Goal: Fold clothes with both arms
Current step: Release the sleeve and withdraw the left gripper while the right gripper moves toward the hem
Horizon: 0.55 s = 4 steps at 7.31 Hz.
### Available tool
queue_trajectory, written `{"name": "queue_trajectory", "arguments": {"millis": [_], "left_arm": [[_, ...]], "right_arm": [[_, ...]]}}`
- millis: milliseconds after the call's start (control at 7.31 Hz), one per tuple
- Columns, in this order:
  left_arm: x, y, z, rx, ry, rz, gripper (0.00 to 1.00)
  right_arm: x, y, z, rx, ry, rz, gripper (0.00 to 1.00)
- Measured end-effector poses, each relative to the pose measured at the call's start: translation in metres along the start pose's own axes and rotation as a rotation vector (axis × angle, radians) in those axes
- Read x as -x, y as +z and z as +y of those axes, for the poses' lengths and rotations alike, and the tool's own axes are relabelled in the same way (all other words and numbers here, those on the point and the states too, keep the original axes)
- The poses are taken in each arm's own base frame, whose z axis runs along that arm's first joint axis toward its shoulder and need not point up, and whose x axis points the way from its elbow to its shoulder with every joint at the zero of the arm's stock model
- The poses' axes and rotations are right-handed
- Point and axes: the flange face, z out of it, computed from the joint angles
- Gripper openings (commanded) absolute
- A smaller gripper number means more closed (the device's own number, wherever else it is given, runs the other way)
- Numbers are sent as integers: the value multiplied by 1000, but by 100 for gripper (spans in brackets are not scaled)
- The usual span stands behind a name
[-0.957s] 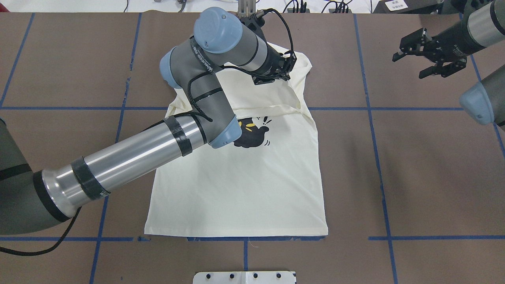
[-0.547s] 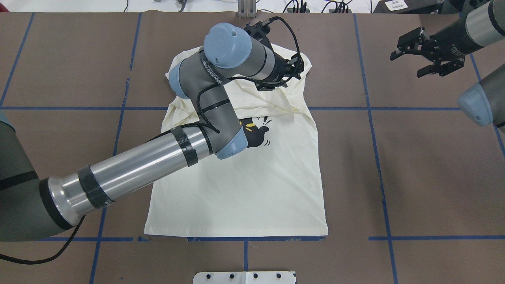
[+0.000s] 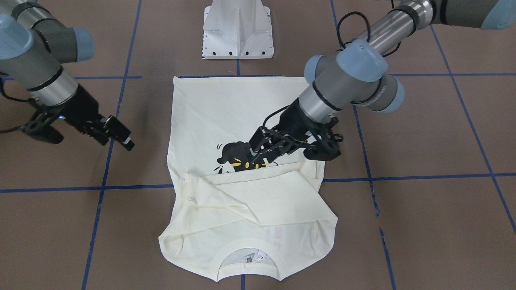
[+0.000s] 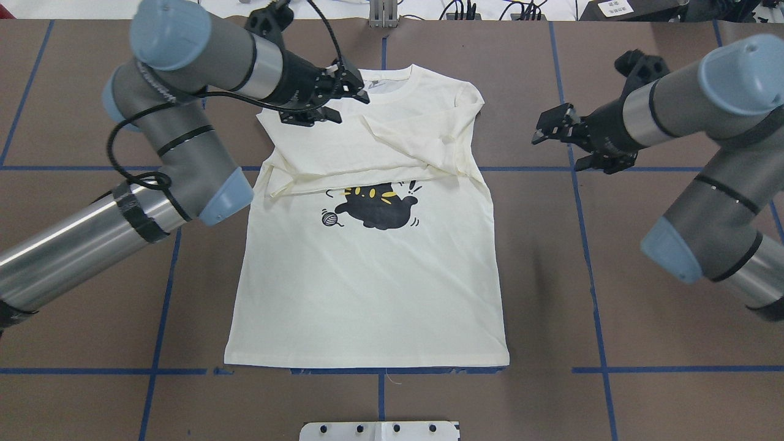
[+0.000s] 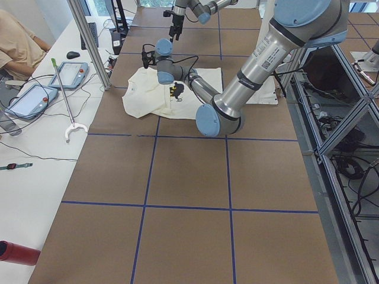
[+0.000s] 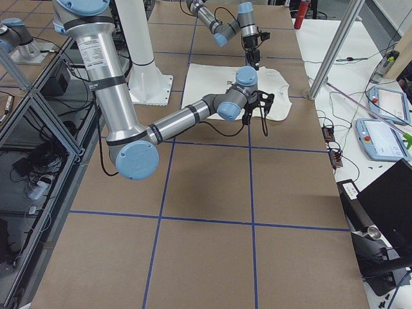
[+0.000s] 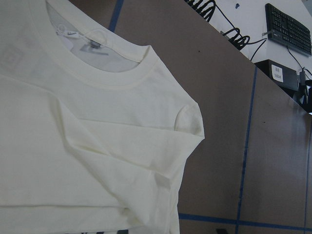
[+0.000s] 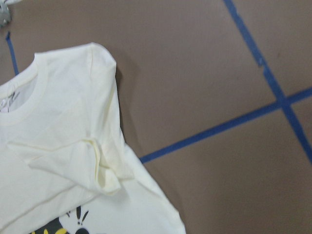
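Now both grippers are free

The cream shirt (image 4: 367, 288) lies flat on the table (image 4: 643, 257), cat print (image 4: 376, 207) up, sleeves (image 4: 404, 138) folded over its chest. The left gripper (image 4: 346, 104) by the collar (image 4: 392, 92) and the right gripper (image 4: 556, 150) beside the far shoulder (image 4: 468, 98) hover open, empty, probably ready to fold next.

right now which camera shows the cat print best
Overhead exterior: the cat print lies clear of both arms, yarn ball included. Front-facing has the left arm across part of it. Both side views show it tiny, the right wrist view only a sliver, the left wrist view none.
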Motion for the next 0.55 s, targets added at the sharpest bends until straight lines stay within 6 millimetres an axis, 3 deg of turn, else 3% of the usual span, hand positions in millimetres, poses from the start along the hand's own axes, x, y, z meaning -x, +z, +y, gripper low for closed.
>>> {"name": "queue_trajectory", "arguments": {"millis": [274, 547], "left_arm": [[54, -49, -2, 6, 79, -19, 65], [71, -63, -1, 9, 98, -28, 66]], "right_arm": [[-11, 29, 144, -33, 14, 8, 100], [-33, 56, 250, -86, 13, 85, 98]]}}
